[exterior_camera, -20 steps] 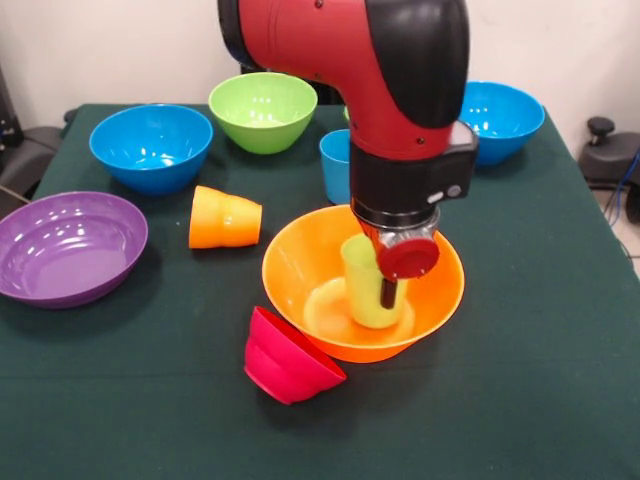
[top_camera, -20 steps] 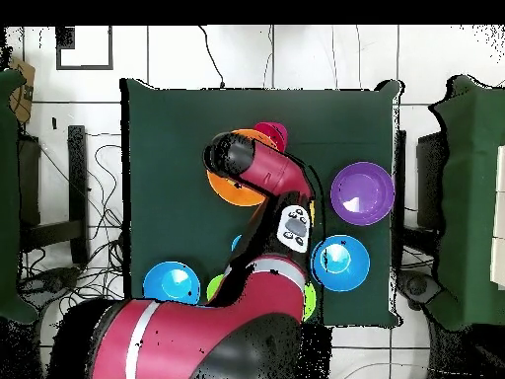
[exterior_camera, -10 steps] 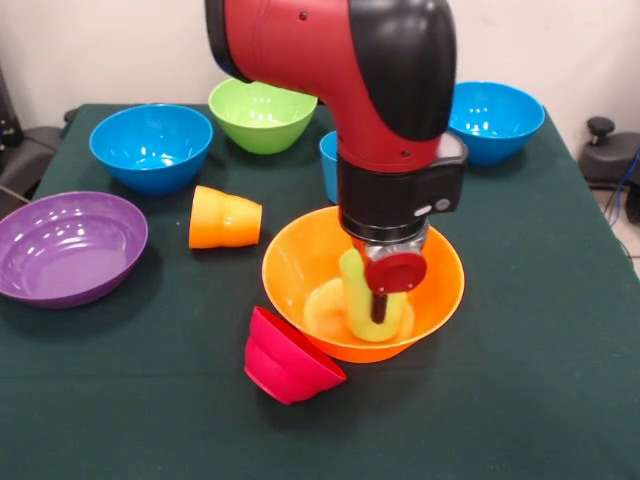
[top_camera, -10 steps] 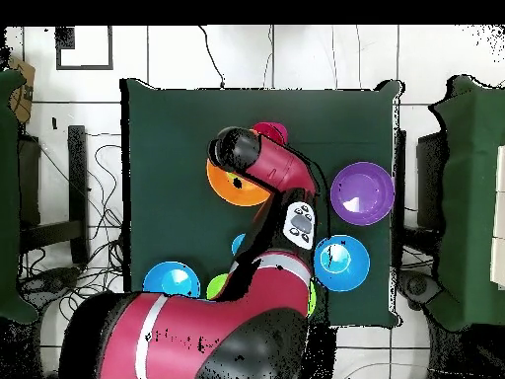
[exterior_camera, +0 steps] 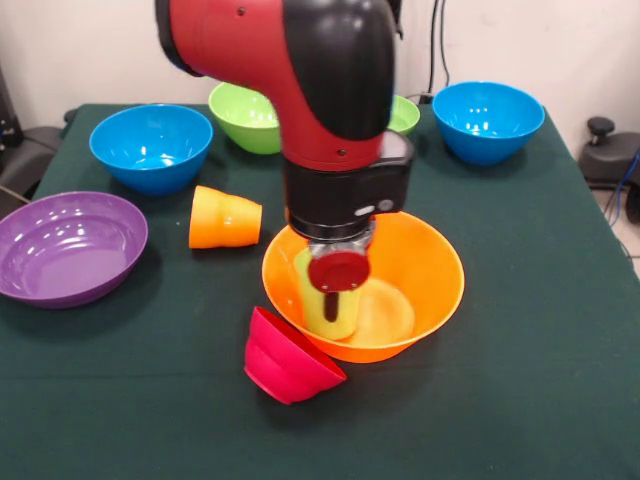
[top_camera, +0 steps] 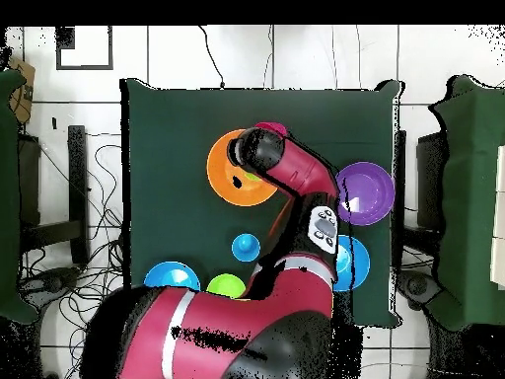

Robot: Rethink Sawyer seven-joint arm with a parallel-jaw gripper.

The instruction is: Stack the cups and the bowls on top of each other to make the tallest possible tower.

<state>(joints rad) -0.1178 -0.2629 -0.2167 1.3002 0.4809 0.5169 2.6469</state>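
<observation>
My gripper [exterior_camera: 331,312] reaches down into the big orange bowl [exterior_camera: 440,270] and is shut on the lime green cup [exterior_camera: 308,295], holding it upright against the bowl's left inner wall. A dark finger [exterior_camera: 330,303] shows on the cup's near side. A small red bowl [exterior_camera: 290,362] leans tipped against the orange bowl's front left. To the left an orange cup [exterior_camera: 225,218] lies on its side. In the overhead view the arm's wrist covers the gripper over the orange bowl [top_camera: 222,178], and a blue cup [top_camera: 246,246] stands apart.
A purple bowl [exterior_camera: 65,245] sits at the left edge, with a blue bowl [exterior_camera: 150,145] behind it. A large green bowl [exterior_camera: 243,115], a small green bowl [exterior_camera: 404,113] and a second blue bowl [exterior_camera: 488,120] line the back. The arm hides the blue cup in the front view.
My gripper has carried the lime green cup from the right of the orange bowl's middle to its left side. The other bowls and cups have stayed put.
</observation>
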